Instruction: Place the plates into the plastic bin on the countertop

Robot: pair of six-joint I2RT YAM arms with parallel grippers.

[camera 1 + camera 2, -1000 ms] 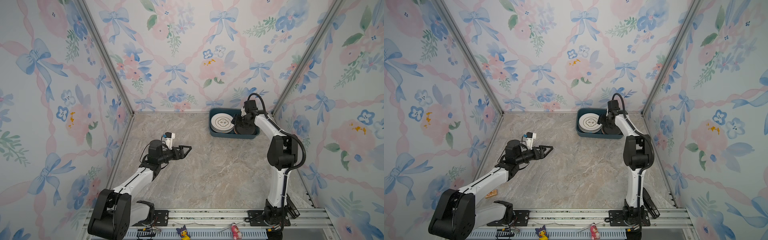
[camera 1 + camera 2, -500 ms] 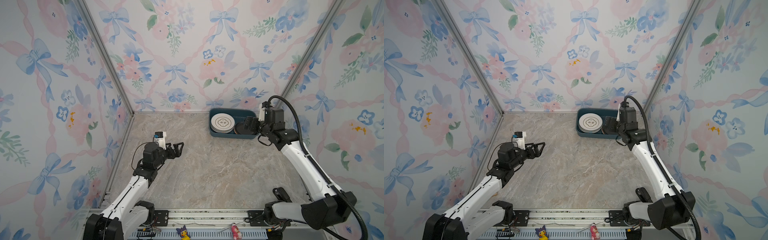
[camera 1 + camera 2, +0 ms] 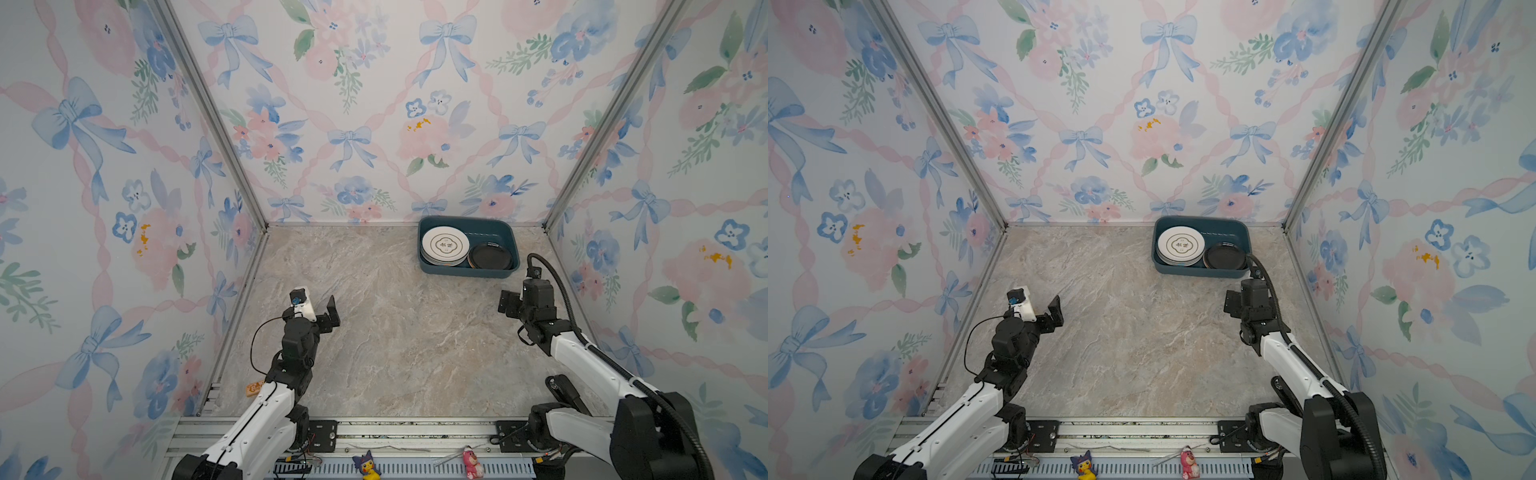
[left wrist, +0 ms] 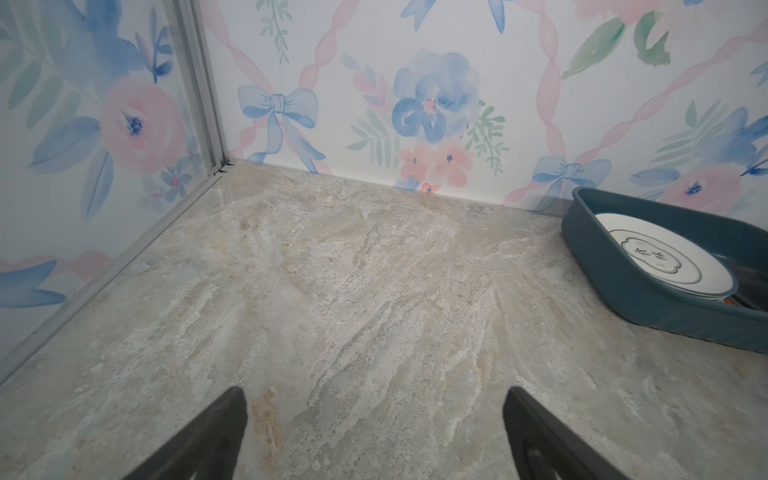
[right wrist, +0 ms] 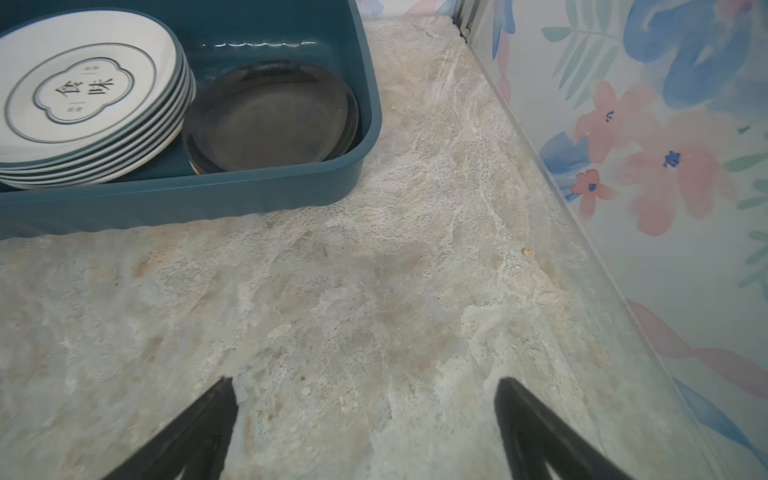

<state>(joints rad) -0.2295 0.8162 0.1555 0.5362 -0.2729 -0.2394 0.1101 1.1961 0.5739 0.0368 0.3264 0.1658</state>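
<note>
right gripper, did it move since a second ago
Yes. The right gripper has pulled back from over the plastic bin and now sits on its near side, open.

The back wall [image 3: 374,124] and the two side walls [image 3: 104,208] adjoining it are papered with watercolour blue bows, pink ribbons and flowers; aluminium posts [image 3: 208,112] stand in both corners beside it. A marble-patterned countertop [image 3: 395,353] runs from its foot to a metal rail [image 3: 415,430] opposite, under soft, even light

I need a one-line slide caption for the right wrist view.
Open right gripper over the countertop, facing the bin with stacked white plates and a black plate.
</note>
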